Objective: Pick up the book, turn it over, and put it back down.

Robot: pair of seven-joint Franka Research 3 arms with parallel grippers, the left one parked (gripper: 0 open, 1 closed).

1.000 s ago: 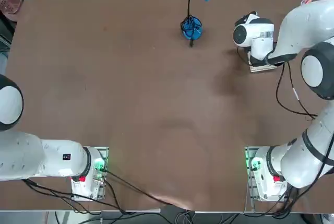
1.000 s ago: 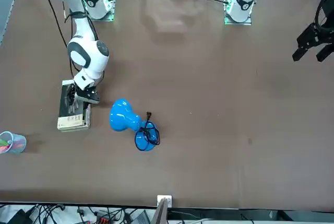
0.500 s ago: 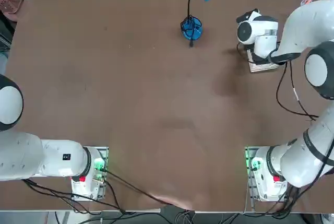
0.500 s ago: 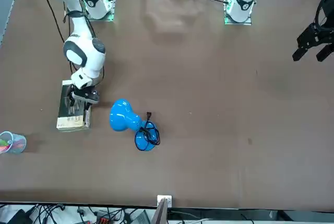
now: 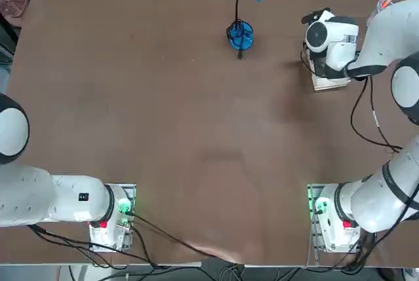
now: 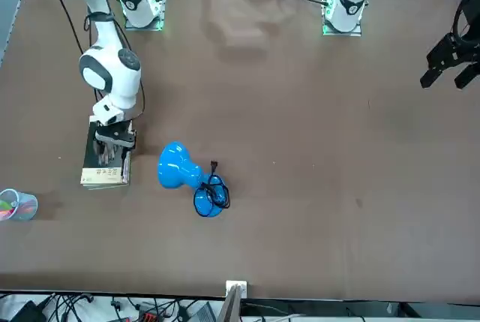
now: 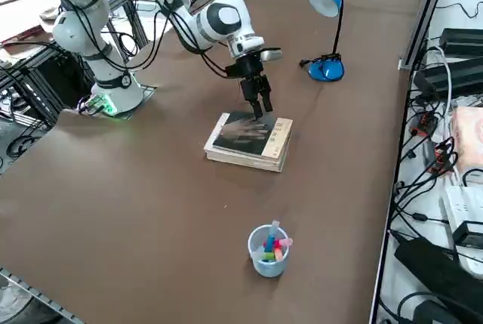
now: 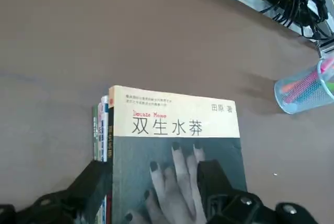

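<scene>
The book [image 8: 177, 145] lies grey side up, with a pale hand picture and a cream title band, on top of a small stack of books [image 7: 253, 150]. The stack sits near the table's far right in the top view [image 5: 330, 83] and at the left in the front view [image 6: 105, 166]. My right gripper [image 7: 260, 105] hangs just above the book, pointing down, and it is open. In the wrist view the gripper [image 8: 154, 171] has one finger beside the spine edge and the other over the cover. Nothing is held.
A blue desk lamp [image 5: 239, 35] stands left of the stack in the top view, its base and cable close by in the right side view [image 7: 326, 71]. A clear cup of coloured pens [image 7: 269, 251] stands beyond the stack near the table's right edge. Cables and power strips [image 7: 445, 75] lie off the table.
My right wrist has shifted to the right in the top view, turning the gripper a little almost in place over the stack. The fingers have stayed open and the book has not moved.
</scene>
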